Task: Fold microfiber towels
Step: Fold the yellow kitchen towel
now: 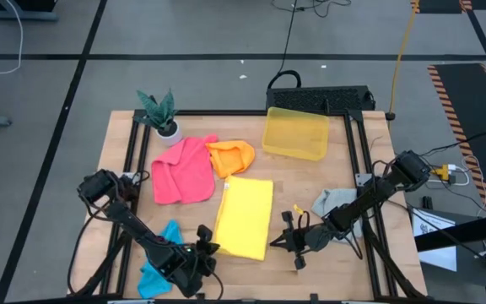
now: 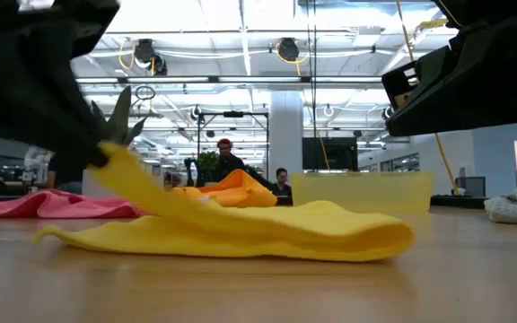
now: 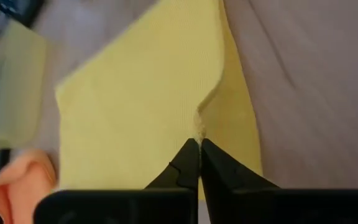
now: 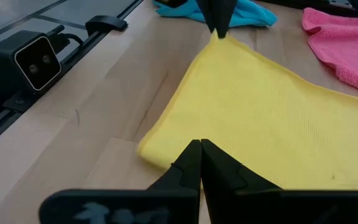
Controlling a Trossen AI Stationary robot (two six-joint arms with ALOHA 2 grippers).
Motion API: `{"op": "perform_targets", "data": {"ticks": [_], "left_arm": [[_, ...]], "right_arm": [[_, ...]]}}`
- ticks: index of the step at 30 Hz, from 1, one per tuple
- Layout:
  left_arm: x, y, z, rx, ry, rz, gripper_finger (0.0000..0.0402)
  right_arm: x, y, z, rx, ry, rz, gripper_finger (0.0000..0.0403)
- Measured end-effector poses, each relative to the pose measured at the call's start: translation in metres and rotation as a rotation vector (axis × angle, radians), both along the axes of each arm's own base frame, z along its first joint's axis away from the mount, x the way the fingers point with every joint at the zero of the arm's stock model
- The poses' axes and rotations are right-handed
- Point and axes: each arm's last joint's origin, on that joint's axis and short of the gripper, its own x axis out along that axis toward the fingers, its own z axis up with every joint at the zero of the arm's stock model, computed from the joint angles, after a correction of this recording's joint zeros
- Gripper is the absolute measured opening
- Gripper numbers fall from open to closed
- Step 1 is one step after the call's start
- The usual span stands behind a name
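Yellow towel (image 1: 245, 217) flat mid-table, near corner pinched.
Left gripper (image 3: 199, 144) clamped on that lifted corner; right gripper (image 4: 201, 146) closed and empty, beside the towel's opposite near corner. Pink towel (image 1: 181, 171), orange towel (image 1: 231, 157) behind.

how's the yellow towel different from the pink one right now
The yellow towel lies smooth as a long rectangle at mid-table; the pink towel lies rumpled near the plant. The left gripper pinches a yellow corner; nothing touches the pink one. Both are plain cloths.
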Motion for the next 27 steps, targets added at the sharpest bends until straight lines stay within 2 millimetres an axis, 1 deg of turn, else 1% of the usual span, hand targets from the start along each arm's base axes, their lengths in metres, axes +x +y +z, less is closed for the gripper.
{"op": "perform_targets", "data": {"ticks": [4,8,10,13,17,19,23,27], "left_arm": [[-0.002,0.0,-0.002,-0.084,0.05,0.028,0.0015],[-0.006,0.0,-0.004,-0.07,0.08,0.016,0.0005],[-0.007,0.001,-0.004,-0.055,0.084,0.017,0.0007],[-0.008,0.001,0.002,-0.011,0.122,0.02,0.0013],[-0.012,0.002,0.013,0.043,0.184,0.057,0.0005],[-0.015,0.002,0.015,0.046,0.195,0.087,0.0007],[-0.024,0.005,0.009,0.043,0.24,0.131,0.0016],[-0.033,0.007,0.004,0.059,0.257,0.16,0.0006]], "right_arm": [[0.0,0.0,0.0,0.0,0.0,0.0,0.0],[0.0,0.0,0.0,0.001,0.0,0.0,0.0],[0.0,0.0,0.0,0.001,0.0,0.0,0.0],[0.001,-0.002,0.0,0.013,0.003,-0.012,0.0],[0.003,-0.004,0.0,0.015,0.003,-0.02,0.0],[0.003,-0.004,0.0,0.015,0.003,-0.02,0.0],[0.002,-0.004,0.0,0.015,0.004,-0.018,0.0],[0.002,-0.004,0.0,0.019,0.004,-0.019,0.0007]]}}
